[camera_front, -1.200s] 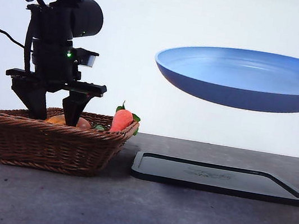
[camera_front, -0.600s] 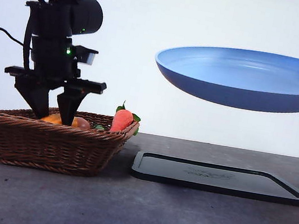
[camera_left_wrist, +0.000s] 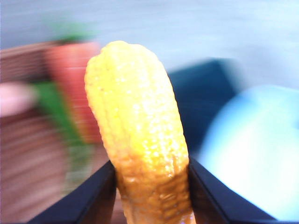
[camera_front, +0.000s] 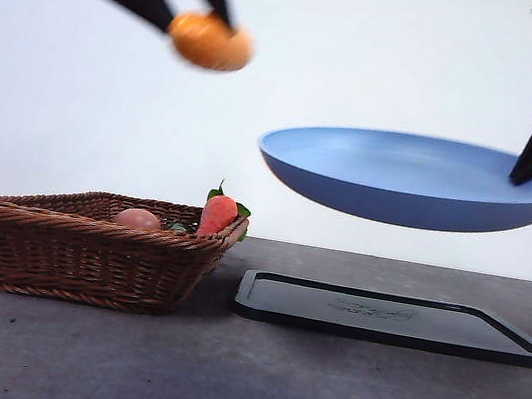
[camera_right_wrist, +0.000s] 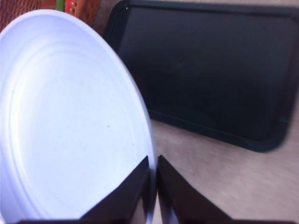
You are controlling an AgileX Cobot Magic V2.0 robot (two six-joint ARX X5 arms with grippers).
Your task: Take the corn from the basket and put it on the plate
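Note:
The corn [camera_front: 210, 41] hangs high at the upper left of the front view, blurred by motion, with my left gripper [camera_front: 190, 5] shut on it. In the left wrist view the yellow cob [camera_left_wrist: 138, 135] stands between the two black jaws of the left gripper [camera_left_wrist: 152, 186]. My right gripper [camera_right_wrist: 153, 175] is shut on the rim of the blue plate [camera_right_wrist: 65, 121]. It holds the plate [camera_front: 411, 180] level in the air, above the black tray. The wicker basket [camera_front: 86, 247] sits on the table at the left, below the corn.
A red-orange carrot [camera_front: 216, 214] with green leaves and a pinkish egg-shaped item [camera_front: 138, 219] lie in the basket. A flat black tray [camera_front: 394, 318] rests on the grey table, right of the basket and under the plate.
My left gripper has risen out of the basket with the corn, up and to the right. The plate has come lower and shifted a little left.

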